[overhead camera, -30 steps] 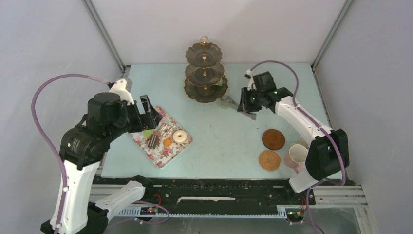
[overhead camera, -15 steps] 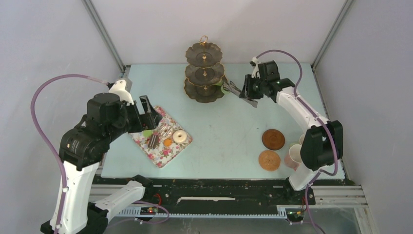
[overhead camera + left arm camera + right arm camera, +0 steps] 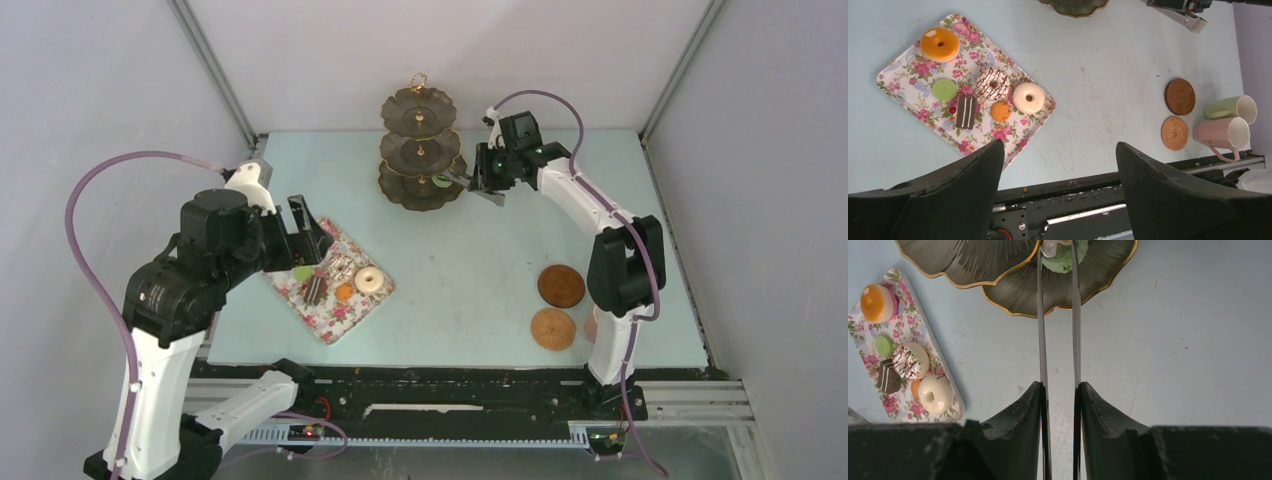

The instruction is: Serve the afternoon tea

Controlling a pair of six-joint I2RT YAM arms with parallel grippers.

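My right gripper (image 3: 1060,387) is shut on the long grey tongs (image 3: 1042,340). The tong tips pinch a green cake (image 3: 1063,260) over the bottom tier of the dark three-tier stand (image 3: 418,150). My left gripper (image 3: 1060,150) is open and empty, above the near edge of the floral tray (image 3: 903,75). On the tray lie an orange doughnut (image 3: 940,44), a green piece (image 3: 944,89), a drizzled doughnut (image 3: 993,83), a white doughnut (image 3: 1028,97), an orange cookie (image 3: 1000,111) and a chocolate piece (image 3: 966,112). A pink cup (image 3: 1224,135) and a pale green cup (image 3: 1230,109) lie by two brown coasters (image 3: 1179,96).
The stand is at the table's back centre, its gold-rimmed bottom tier (image 3: 1013,290) under the tongs. The coasters (image 3: 561,286) sit at the front right, beside the right arm's base. Grey walls close in the table on three sides.
My right arm has swung left and back, carrying the tongs and green cake from mid-table to the stand's bottom tier. The left arm has not moved.
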